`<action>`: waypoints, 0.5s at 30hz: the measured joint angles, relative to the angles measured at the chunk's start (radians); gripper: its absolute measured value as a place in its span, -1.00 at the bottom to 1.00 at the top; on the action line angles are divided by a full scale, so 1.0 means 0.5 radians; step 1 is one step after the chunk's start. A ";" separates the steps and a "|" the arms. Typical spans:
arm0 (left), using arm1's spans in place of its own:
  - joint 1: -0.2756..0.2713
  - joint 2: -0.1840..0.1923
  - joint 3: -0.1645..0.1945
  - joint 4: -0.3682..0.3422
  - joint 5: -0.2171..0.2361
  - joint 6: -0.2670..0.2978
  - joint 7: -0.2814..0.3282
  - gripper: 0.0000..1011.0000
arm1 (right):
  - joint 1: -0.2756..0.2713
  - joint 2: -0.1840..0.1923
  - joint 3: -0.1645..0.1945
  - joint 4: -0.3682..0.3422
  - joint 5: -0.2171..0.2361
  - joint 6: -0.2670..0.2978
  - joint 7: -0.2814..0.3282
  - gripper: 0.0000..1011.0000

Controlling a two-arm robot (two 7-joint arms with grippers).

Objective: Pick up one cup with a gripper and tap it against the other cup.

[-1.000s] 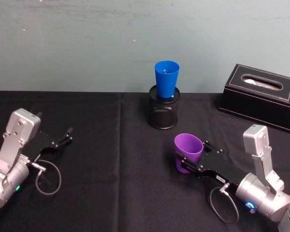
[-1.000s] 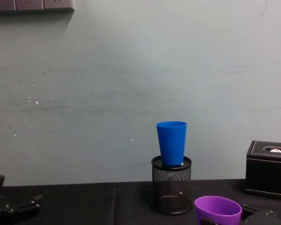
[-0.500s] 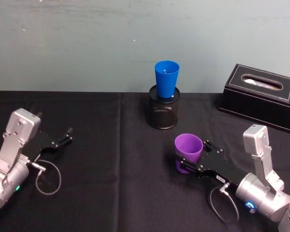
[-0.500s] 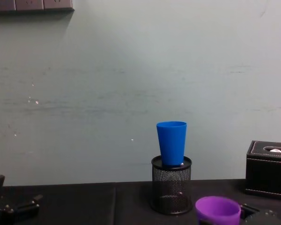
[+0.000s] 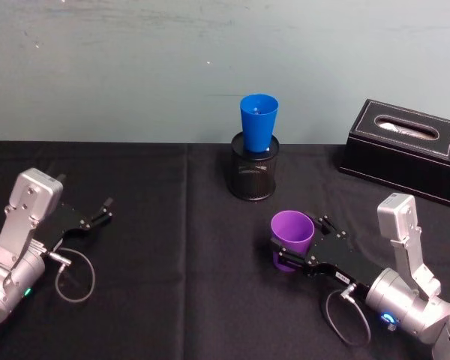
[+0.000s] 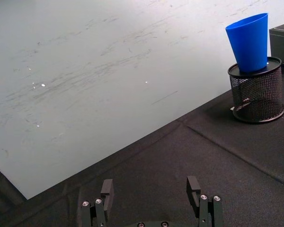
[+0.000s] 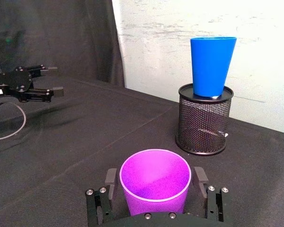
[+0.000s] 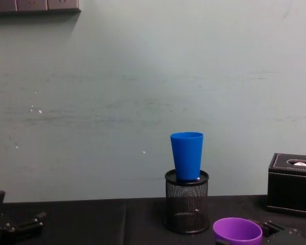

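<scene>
You have a black tablecloth (image 5: 180, 247) spread under everything, with a pale wall behind it. Take the black mesh pen holder (image 5: 254, 175) as your landmark: it stands at the back of the cloth near the wall. To its right, well apart, sits a black leather tissue box (image 5: 405, 150). Your right gripper (image 5: 296, 244) lies in front of the holder and slightly right, its fingers (image 7: 110, 178) open on either side of the purple tumbler (image 5: 292, 234), which stands upright, mouth up, between them. Your left gripper (image 5: 103, 209) rests far to the holder's left, near the cloth, fingers spread apart with nothing between them. The blue tumbler (image 5: 258, 122) stands upright on the holder's closed top, rising well above its rim.
</scene>
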 joint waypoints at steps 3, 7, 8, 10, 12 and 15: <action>0.000 0.000 0.000 0.000 0.000 0.000 0.000 1.00 | 0.000 0.000 0.000 0.000 0.000 0.000 0.000 0.98; 0.000 0.000 0.000 0.000 0.000 0.000 0.000 1.00 | 0.000 0.000 0.000 0.000 0.000 0.000 -0.001 0.98; 0.000 0.000 0.000 0.000 0.000 0.000 0.000 1.00 | 0.000 0.000 0.000 0.000 0.000 0.000 0.000 0.98; 0.000 0.000 0.000 0.000 0.000 0.000 0.000 1.00 | 0.000 0.000 0.000 0.000 0.000 0.000 -0.001 0.98; 0.000 0.000 0.000 0.000 0.000 0.000 0.000 1.00 | 0.000 0.000 0.000 0.000 0.000 0.000 -0.001 0.98; 0.000 0.000 0.000 0.000 0.000 0.000 0.000 1.00 | 0.000 0.000 0.000 0.000 0.000 0.000 0.000 0.98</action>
